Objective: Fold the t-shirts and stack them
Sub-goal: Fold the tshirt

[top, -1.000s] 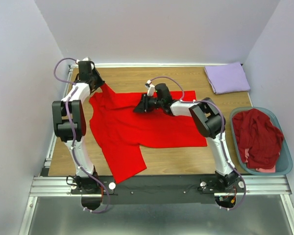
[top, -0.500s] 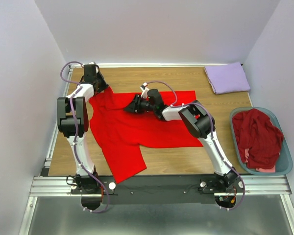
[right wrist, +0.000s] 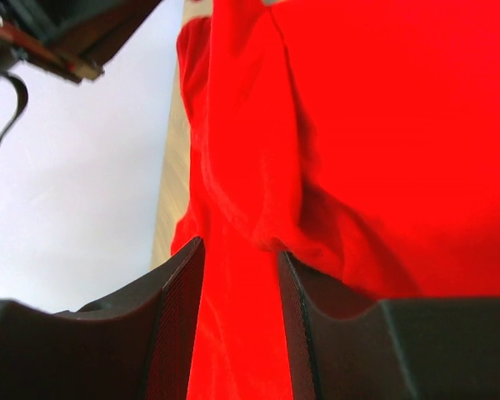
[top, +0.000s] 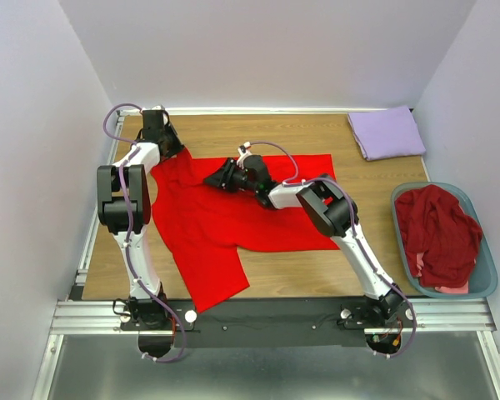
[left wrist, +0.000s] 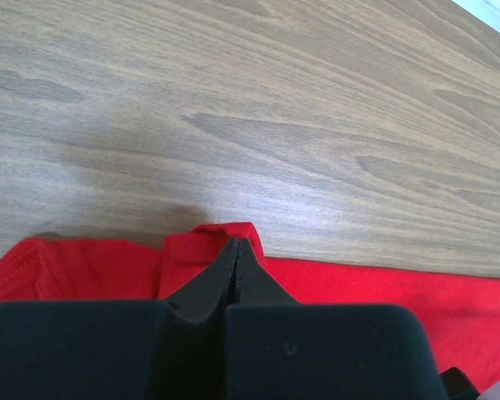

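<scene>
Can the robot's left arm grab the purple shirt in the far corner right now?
Probably not. The left hand is shut on the red shirt at the far left, and the purple shirt lies in the far right corner, likely beyond its reach.

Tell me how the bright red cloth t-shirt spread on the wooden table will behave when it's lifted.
Probably floppy: the bright red cloth t-shirt lies flat with wrinkles, so it should drape and sag from any grip. Likely light: the left gripper pinches only a small fold of its edge. Pushed, it would probably bunch, not slide.
</scene>
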Robot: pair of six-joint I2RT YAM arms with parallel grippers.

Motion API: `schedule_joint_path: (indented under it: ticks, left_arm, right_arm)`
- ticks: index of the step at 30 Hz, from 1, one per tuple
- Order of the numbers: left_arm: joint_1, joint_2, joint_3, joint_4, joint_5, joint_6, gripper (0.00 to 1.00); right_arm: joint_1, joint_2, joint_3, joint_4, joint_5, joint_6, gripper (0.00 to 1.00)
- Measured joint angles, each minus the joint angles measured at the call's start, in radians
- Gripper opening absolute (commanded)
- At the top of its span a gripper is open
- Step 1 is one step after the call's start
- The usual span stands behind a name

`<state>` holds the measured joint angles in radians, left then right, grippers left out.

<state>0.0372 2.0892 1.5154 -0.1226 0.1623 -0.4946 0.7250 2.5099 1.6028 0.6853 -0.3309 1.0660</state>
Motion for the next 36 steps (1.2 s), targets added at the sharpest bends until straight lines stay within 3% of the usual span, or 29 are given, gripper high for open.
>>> schedule_joint_path:
  ticks: [6,20,24,31,36]
  left_arm:
    - [0.0,0.0,0.0,-0.004,0.0,0.003,0.0]
    - [0.0,-0.023,-0.009,-0.031,0.0,0.013,0.0]
    - [0.0,-0.028,-0.009,-0.038,0.0,0.013,0.0]
    - [0.0,-0.053,-0.024,-0.046,0.0,0.013,0.0]
    - [0.0,-0.089,-0.043,-0.055,0.0,0.013,0.0]
  right_arm:
    - [0.002,0.0,0.0,0.001,0.048,0.035,0.47]
    - [0.01,0.013,0.01,0.002,0.08,0.09,0.32]
    - [0.016,0.013,0.014,0.001,0.08,0.099,0.25]
    - [0.021,0.013,0.024,0.002,0.079,0.114,0.0]
    - [0.021,0.012,0.021,0.003,0.079,0.113,0.0]
